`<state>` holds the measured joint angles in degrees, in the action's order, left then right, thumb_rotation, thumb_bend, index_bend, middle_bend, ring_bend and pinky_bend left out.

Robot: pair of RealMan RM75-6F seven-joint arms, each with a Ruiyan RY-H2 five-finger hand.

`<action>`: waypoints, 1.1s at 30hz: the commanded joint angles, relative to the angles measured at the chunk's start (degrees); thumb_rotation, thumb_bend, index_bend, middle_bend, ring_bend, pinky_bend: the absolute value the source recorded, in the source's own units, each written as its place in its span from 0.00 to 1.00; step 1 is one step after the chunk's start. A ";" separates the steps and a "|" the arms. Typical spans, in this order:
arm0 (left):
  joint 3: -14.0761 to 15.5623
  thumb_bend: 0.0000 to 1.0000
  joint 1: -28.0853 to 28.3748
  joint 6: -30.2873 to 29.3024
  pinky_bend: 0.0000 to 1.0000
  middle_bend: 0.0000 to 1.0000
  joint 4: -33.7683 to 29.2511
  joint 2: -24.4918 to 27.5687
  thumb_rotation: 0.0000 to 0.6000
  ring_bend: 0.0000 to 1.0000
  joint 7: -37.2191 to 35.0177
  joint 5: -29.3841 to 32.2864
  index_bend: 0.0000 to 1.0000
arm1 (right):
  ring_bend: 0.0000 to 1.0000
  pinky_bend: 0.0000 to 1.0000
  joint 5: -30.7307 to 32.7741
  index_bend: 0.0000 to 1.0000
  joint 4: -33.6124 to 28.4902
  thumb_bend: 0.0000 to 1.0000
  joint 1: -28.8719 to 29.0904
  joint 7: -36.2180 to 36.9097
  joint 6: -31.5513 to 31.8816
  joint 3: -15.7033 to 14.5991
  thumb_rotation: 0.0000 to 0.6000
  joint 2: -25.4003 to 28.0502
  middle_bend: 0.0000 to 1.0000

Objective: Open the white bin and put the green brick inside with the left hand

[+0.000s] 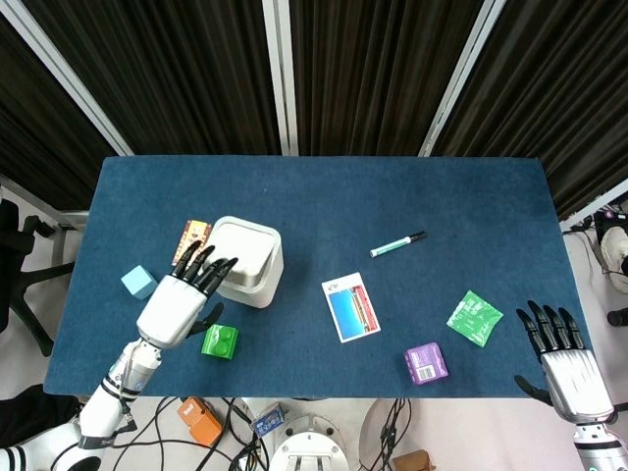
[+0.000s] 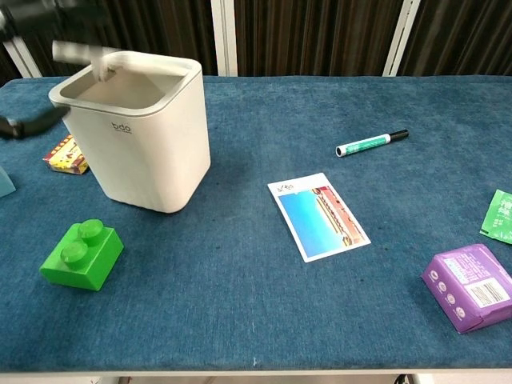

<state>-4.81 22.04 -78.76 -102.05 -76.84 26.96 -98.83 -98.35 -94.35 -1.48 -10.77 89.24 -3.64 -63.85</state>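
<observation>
Just in front of the white bin (image 2: 136,132), nearer the table edge, lies the green brick (image 2: 80,254), untouched. Above the bin's near-left rim the left hand (image 1: 182,297), fingers spread, presses its lid inward: opening step. Next, I judge, it must withdraw and grasp the brick. Well right, the right hand (image 1: 564,358) rests spread.

The robot's left hand (image 1: 183,296) has a smooth, shiny silver-white shell on its back, like a rounded plate. Its fingers (image 1: 204,265) are black and thin, with little bumps along them like links. The thumb is black too. Behind the hand comes a slim silver-white wrist and forearm, with a dark ring where the parts join. In the chest view this hand (image 2: 60,36) shows only as a blurry dark and pale shape.

The right hand (image 1: 562,351) looks just the same: a shiny silver-white back, black fingers (image 1: 549,322) and a black thumb on its side.
</observation>
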 commanded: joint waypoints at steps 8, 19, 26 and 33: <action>6.30 0.17 -7.72 -14.13 0.07 0.11 -0.43 2.58 1.00 0.05 -3.21 -11.84 0.07 | 0.00 0.00 -0.31 0.00 0.00 0.25 -0.31 0.47 0.75 -0.04 1.00 0.14 0.00; 14.20 0.06 -11.70 -4.26 0.10 0.12 3.76 -0.93 1.00 0.08 -12.54 -2.27 0.07 | 0.00 0.00 -1.30 0.00 0.12 0.25 -0.69 0.40 1.34 -0.49 1.00 -0.01 0.00; 12.68 0.08 -10.65 1.39 0.09 0.13 11.54 -7.82 1.00 0.08 -11.40 0.70 0.06 | 0.00 0.00 -1.60 0.00 0.52 0.25 -0.91 1.55 2.00 -0.52 1.00 0.40 0.00; 10.46 0.09 -9.30 4.49 0.08 0.12 14.60 -10.94 1.00 0.06 -10.35 3.51 0.05 | 0.00 0.00 -1.49 0.00 0.47 0.25 -1.01 2.04 2.16 -0.45 1.00 0.71 0.00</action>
<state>6.16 12.44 -74.68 -88.11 -87.19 16.16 -95.86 -99.85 -93.88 -2.49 -8.73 91.40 -4.09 -63.14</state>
